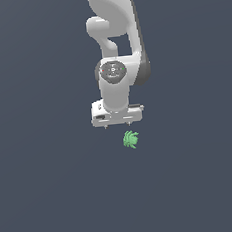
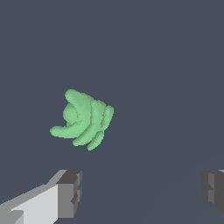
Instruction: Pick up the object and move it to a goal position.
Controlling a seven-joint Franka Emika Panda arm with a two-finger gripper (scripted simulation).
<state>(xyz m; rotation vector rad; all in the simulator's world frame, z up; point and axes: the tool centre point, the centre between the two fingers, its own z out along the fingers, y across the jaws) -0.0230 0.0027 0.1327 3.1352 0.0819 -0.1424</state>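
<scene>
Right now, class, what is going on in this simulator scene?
A single white robot arm is set to pick up a small green spiky object and carry it to a goal position. Its gripper hangs near the object with the jaws wide apart, and the wrist view shows the object clear of both fingers, not between them. Nothing is gripped yet. No goal marker shows in either view.

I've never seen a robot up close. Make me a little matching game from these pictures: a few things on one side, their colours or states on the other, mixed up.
Things:
1. lump
2. arm
3. tool
4. finger pads

Descriptions:
A. white
B. open, holding nothing
C. bright green
D. grey

Pairs: 1-C, 2-A, 3-B, 4-D
</scene>
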